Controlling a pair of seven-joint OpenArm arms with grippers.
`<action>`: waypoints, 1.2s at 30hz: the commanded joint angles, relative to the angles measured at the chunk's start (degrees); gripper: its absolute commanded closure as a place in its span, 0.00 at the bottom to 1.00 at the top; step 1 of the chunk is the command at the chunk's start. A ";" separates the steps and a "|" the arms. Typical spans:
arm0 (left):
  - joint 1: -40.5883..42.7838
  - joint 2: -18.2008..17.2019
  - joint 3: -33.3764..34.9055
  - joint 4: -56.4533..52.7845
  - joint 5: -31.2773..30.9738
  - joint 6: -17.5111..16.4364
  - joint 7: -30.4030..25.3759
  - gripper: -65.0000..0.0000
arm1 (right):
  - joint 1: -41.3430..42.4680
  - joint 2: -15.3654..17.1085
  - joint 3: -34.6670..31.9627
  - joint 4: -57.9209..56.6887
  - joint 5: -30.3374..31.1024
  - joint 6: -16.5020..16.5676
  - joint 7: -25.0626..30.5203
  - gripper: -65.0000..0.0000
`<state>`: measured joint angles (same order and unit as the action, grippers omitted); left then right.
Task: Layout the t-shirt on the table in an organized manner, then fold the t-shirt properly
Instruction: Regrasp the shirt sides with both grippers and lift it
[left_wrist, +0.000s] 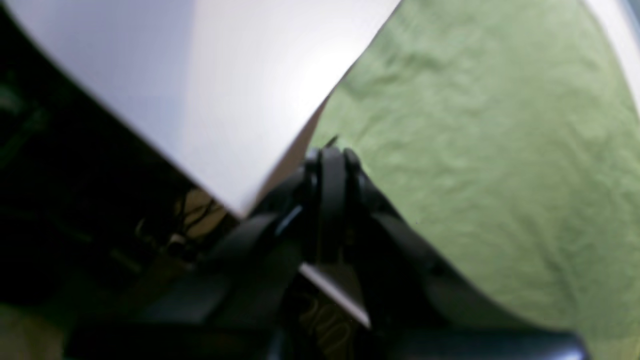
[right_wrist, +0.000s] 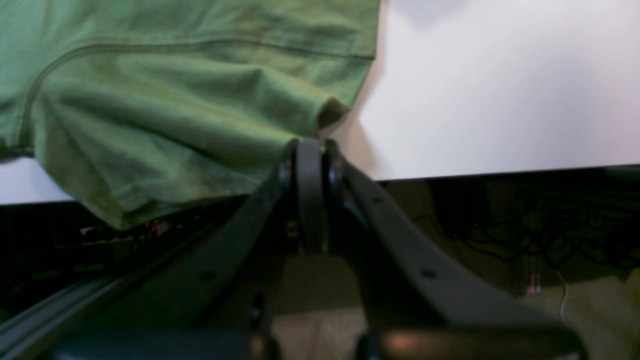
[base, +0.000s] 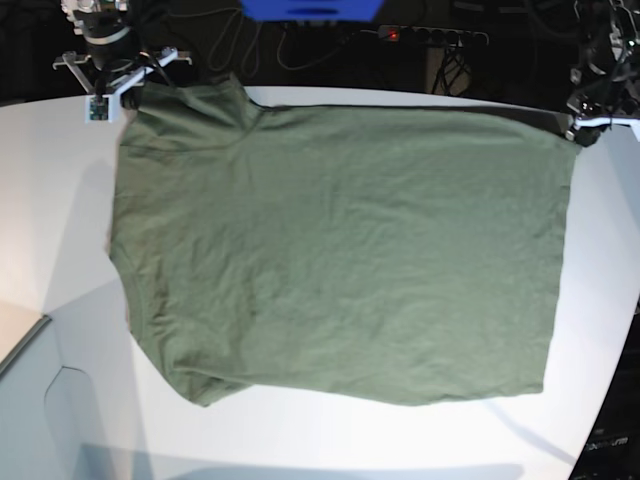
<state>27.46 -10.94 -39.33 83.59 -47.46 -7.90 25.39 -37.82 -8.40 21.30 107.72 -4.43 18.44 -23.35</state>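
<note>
We have the olive-green t-shirt (base: 340, 250) spread nearly flat across the white table (base: 60, 200), with both far corners pinched so the cloth stays taut. Our left gripper (left_wrist: 331, 152) is clamped on the hem corner at the table's edge — our right gripper (right_wrist: 310, 145) is closed on the sleeve end, which droops slightly over the rim.

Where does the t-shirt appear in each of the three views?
Left wrist: t-shirt fills the right side.
Right wrist: it fills the upper left, one part hanging over the table edge.
Base: spread across the centre.
Shared landmark: the white table.
</note>
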 joint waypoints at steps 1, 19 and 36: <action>0.19 -1.06 -0.54 0.32 -0.41 -0.49 -1.08 0.99 | -0.64 0.27 0.02 0.81 0.16 0.77 0.89 1.00; -11.42 -0.53 -9.68 5.16 -0.41 -0.49 11.84 0.64 | 11.49 2.47 5.03 1.25 -3.00 0.68 0.45 0.44; -34.28 0.52 6.85 -27.02 19.11 -0.32 -3.80 0.64 | 42.88 10.47 2.74 -36.21 -3.18 0.68 0.89 0.44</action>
<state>-5.74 -9.47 -32.21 55.53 -28.38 -9.15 20.95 4.27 1.52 23.94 70.50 -7.68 19.09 -23.31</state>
